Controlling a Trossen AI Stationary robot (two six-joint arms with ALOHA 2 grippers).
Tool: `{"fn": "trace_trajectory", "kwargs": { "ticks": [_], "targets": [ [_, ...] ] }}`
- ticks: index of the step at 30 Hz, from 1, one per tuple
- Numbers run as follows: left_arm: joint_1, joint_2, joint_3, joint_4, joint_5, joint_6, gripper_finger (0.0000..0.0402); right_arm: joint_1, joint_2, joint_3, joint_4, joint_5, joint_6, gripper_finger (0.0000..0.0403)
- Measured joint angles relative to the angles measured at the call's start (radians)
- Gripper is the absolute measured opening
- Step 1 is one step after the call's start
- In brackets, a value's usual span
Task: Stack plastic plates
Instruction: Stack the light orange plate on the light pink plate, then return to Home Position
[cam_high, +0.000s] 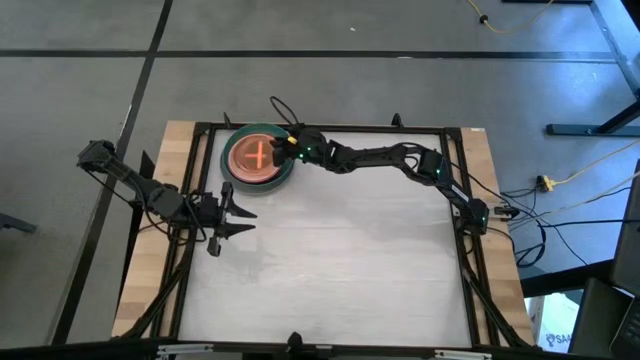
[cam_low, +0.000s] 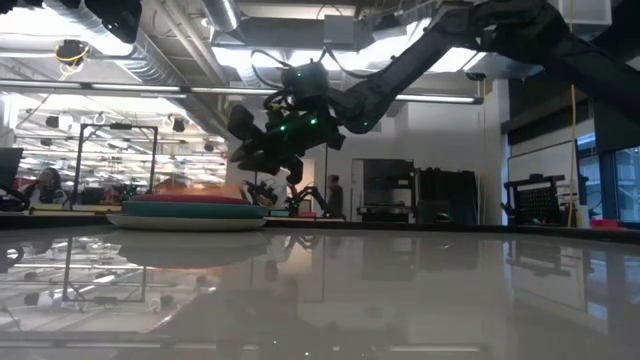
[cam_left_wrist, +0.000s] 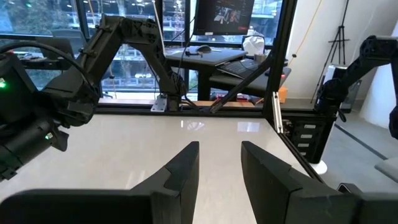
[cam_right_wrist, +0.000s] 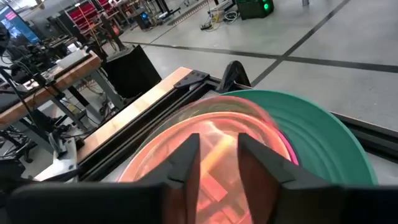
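Note:
The plastic plates sit in one stack (cam_high: 258, 158) near the table's far left corner. A peach disc (cam_right_wrist: 211, 155) lies on top, with a magenta rim and a wide teal plate (cam_right_wrist: 317, 134) under it, and a grey plate (cam_low: 190, 224) rests on the table at the bottom. The other plates are hidden in the stack. My right gripper (cam_right_wrist: 219, 146) is open and hovers above the stack's right part (cam_high: 284, 148), clear of it in the low view (cam_low: 250, 150). My left gripper (cam_high: 240, 218) waits open near the left edge (cam_left_wrist: 219, 155).
A black frame (cam_high: 330, 128) runs around the table, just behind the stack. The white tabletop (cam_high: 340, 250) spreads out to the right of and nearer than the stack. My right arm (cam_high: 390, 158) reaches across the far side. Cables lie beyond the right edge.

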Motion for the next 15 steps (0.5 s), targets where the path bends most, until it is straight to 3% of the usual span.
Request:
{"fn": "trace_trajectory", "kwargs": {
  "ticks": [4,10,15],
  "targets": [
    [0.000,0.000,0.000,0.000,0.000,0.000,0.0112,0.000,-0.003,0.000,-0.004,-0.015,-0.029,0.0128],
    [0.000,0.000,0.000,-0.001,0.000,0.001,0.0112,0.000,-0.069,0.000,-0.040,-0.073,-0.135,0.0134],
    [0.000,0.000,0.000,-0.011,-0.001,0.003,0.0112,0.000,-0.154,0.000,-0.160,-0.209,-0.269,0.0126]
  ]
}}
